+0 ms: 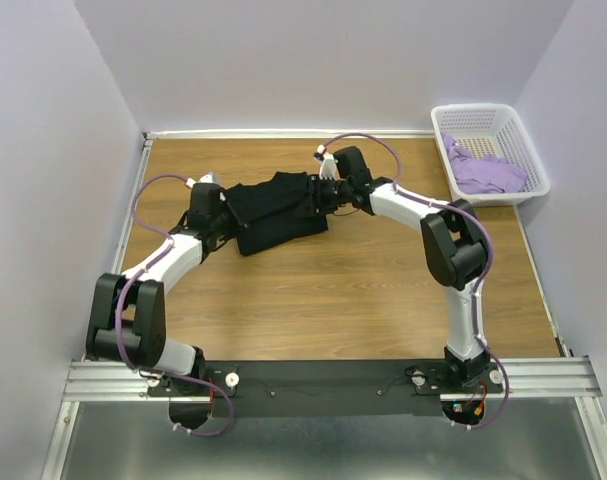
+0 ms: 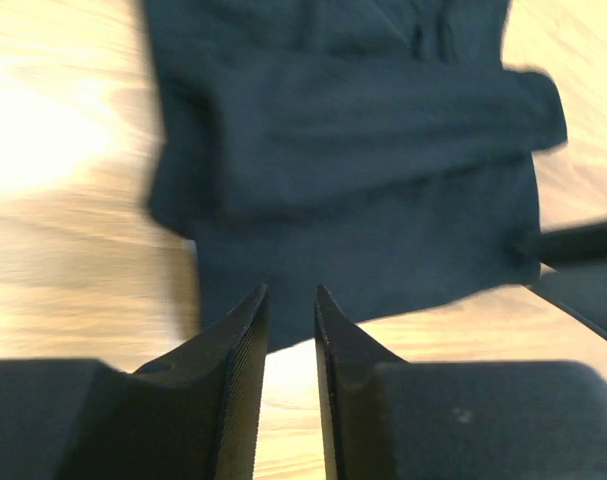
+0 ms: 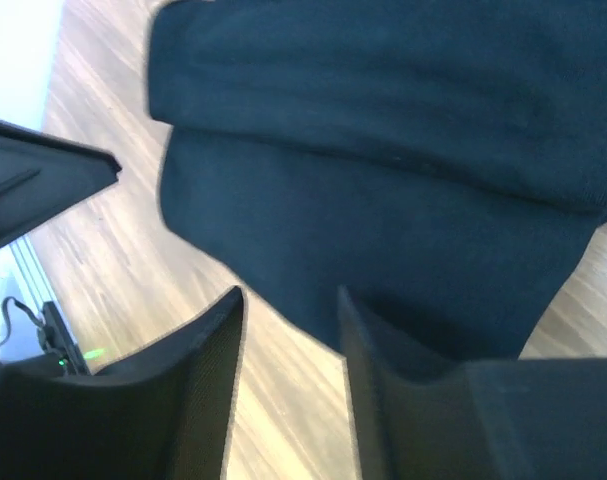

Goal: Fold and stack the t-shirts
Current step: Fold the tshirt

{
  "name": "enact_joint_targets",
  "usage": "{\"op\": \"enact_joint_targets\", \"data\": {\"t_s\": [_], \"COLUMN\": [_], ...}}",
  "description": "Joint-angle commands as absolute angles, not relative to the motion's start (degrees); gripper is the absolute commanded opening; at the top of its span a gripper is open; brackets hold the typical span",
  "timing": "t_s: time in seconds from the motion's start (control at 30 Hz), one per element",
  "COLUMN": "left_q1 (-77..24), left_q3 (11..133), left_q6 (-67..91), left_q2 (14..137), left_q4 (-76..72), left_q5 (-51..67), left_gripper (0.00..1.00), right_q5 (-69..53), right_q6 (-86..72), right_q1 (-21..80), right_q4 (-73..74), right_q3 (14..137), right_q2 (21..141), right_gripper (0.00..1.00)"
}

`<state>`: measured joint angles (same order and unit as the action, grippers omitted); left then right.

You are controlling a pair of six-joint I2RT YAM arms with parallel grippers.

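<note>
1. Overhead, a wood-grain tabletop (image 1: 333, 300) fills the floor of a booth closed in by pale walls (image 1: 43, 150) at the left, back and right. A metal rail (image 1: 333, 372) runs along its near edge, carrying both arm bases.
2. Left of centre, the left hand (image 2: 291, 292) sits low at the left edge of the black t-shirt (image 1: 273, 205). Its fingers stand a narrow slit apart with the shirt's edge and bare wood showing between them. It grips nothing, and the cloth's hem lies below the tips.
3. The black t-shirt lies bunched and partly folded over itself on the far-middle tabletop, between the two hands.
4. At the shirt's right side the right hand (image 3: 288, 295) reaches in with its fingers moderately apart. The shirt's edge lies at the tips but is not pinched.
5. Far right, a white lattice basket (image 1: 528, 150) stands in the back corner beside the wall, well apart from the black shirt. The lavender t-shirt (image 1: 488, 172) lies crumpled inside it.
</note>
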<state>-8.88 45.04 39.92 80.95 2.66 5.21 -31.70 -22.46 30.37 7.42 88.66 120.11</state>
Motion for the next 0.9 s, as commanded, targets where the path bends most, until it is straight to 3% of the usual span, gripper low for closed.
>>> {"op": "enact_joint_targets", "data": {"t_s": [0.0, 0.17, 0.37, 0.73, 0.87], "left_q1": [-10.6, -10.4, -10.7, -17.6, -18.8], "left_q3": [47.9, 48.1, 49.9, 41.5, 40.4], "left_q6": [40.5, 41.6, 37.1, 32.8, 33.2], "left_q2": [86.7, 95.2, 100.1, 88.9, 83.6], "left_q4": [1.0, 4.3, 8.9, 16.1, 15.9], "left_q5": [8.9, 9.7, 10.4, 8.7, 7.2], "left_gripper": [0.29, 0.23, 0.22, 0.26, 0.31], "right_q5": [-34.4, -30.9, -30.3, -32.2, -28.2], "right_q6": [-24.3, -23.4, -24.9, -30.3, -26.1], "right_q1": [30.2, 29.6, 28.9, 29.5, 32.6], "right_q4": [4.4, 4.0, 4.6, 13.0, 20.2], "right_q3": [88.9, 83.5, 72.7, 48.1, 50.6], "right_q2": [124.6, 127.8, 125.2, 105.0, 96.9], "right_gripper": [0.46, 0.45, 0.44, 0.44, 0.45]}}
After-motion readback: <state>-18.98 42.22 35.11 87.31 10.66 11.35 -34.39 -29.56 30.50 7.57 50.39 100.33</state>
